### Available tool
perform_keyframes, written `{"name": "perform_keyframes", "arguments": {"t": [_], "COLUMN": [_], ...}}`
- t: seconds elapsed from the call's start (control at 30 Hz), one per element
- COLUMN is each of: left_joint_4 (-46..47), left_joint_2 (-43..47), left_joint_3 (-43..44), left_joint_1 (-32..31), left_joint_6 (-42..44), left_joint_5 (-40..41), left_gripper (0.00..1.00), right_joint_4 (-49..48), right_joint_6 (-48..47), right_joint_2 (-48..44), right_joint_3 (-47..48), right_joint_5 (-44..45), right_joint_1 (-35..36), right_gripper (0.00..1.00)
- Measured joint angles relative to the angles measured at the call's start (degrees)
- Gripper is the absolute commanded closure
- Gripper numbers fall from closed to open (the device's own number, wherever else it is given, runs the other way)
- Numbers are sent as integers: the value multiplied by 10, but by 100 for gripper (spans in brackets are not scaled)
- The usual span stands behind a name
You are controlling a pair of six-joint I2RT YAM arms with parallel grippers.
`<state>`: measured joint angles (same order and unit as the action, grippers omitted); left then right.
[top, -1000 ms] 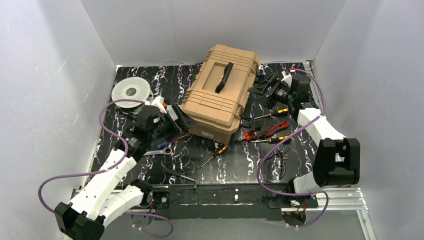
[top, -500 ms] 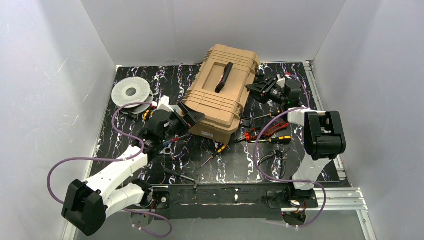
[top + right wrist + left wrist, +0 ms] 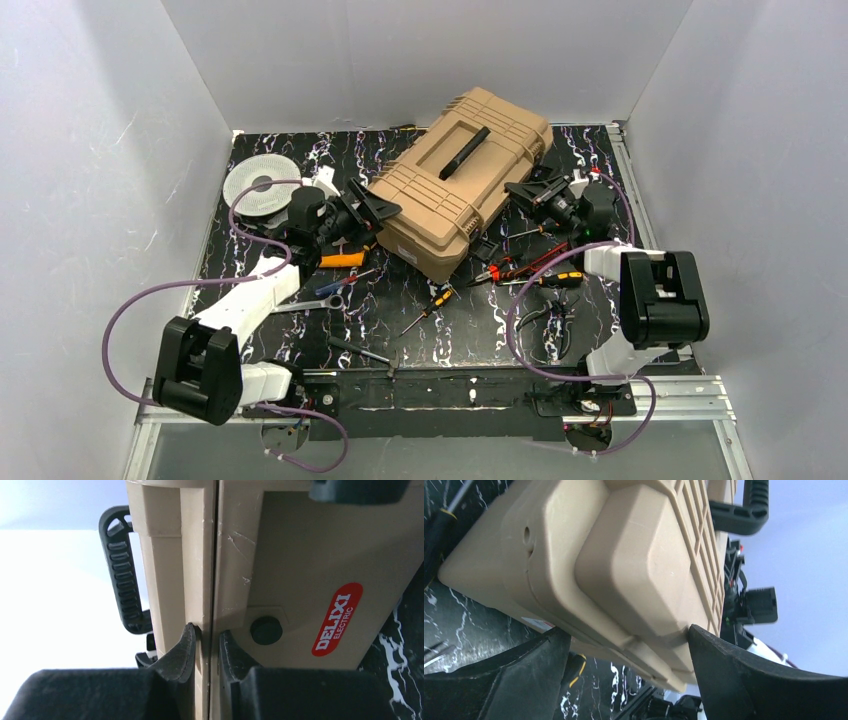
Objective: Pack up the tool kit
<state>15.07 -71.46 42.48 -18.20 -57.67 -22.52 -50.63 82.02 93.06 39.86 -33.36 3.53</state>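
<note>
Top cam gives me the whole layout. The toolbox (image 3: 470,185) sits lid up, angled across the back half of the desk (image 3: 470,335), with its handle (image 3: 463,152) on top and an arm at each end. The left gripper (image 3: 372,207) is at its near-left corner and the right gripper (image 3: 532,190) is at its right side. Loose screwdrivers (image 3: 430,306) and the pliers (image 3: 522,264) lie on the desk in front of the box, and the spool (image 3: 258,186) is off at the back left. That view doesn't show me finger contact, so I go to the wrist cams for that.

On the left wrist cam, the left gripper (image 3: 626,630) is spread wide, straddling a rounded corner of the toolbox. Both tips look right up against the plastic, but I can't tell if they're actually squeezing.

On the right wrist cam, the right gripper (image 3: 207,630) is nearly together. Its fingers (image 3: 182,650) are pinched on the thin rim beside the lid seam. Only this view shows the red sticker (image 3: 337,617) on the box wall just right of the fingers. The handle sticks out on the left.
</note>
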Motion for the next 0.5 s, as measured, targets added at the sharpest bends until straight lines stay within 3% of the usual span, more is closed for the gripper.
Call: {"name": "perform_keyframes", "arguments": {"t": [0.13,0.2,0.33,0.5], "left_joint_4": [-9,-27,-98,-200], "left_joint_2": [-7,-2,40,96], "left_joint_3": [14,21,45,137], "left_joint_1": [6,5,3,2], "left_joint_6": [17,36,98,191], "left_joint_5": [6,12,41,86], "left_gripper": [10,7,5,5], "right_joint_4": [21,50,139,256], "right_joint_6": [-19,-50,-117,-188], "right_joint_2": [-46,-67,-108,-158], "right_joint_3": [-34,-35,-34,-30], "right_joint_5": [-2,-21,-40,-32], "right_joint_1": [-1,3,11,1], "right_gripper": [41,31,27,27]}}
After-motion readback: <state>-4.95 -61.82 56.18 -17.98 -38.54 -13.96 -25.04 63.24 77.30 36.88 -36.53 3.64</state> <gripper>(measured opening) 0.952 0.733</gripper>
